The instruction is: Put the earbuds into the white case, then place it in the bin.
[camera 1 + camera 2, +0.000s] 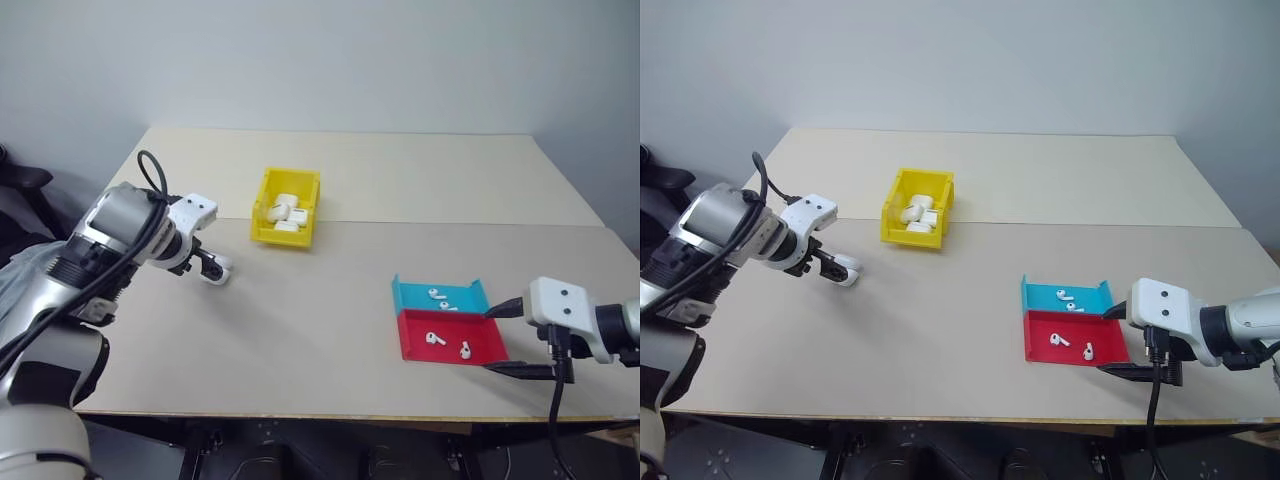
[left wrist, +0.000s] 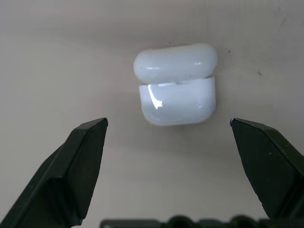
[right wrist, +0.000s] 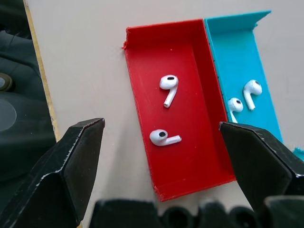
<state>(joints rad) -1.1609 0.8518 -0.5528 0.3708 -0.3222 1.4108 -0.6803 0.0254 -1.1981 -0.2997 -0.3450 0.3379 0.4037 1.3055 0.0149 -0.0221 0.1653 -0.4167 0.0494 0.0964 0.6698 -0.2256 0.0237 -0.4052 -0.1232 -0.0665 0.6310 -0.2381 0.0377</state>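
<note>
While the right gripper (image 3: pixel 161 175) hung with its jaws spread wide and empty above the near edge of the table (image 1: pixel 330 330), two earbuds (image 3: pixel 167 112) lay loose in the red tray (image 3: pixel 142 71) right under it, and two more sat in the teal tray (image 3: pixel 237 42) touching its far side. Farther off on the other side, the left gripper (image 2: pixel 168 137) pointed down at the white case (image 2: pixel 175 90), also spread wide and holding nothing. That case rested on the bare tabletop, glossy and rounded, its lid standing wide open. To take it well, the fingers would probably need to drop either side of the lower body rather than the lid, centred so the slick shell could not squirt out as they closed. Beyond it stood the yellow bin (image 1: pixel 262 200), already holding several white cases, well apart from both trays.
</note>
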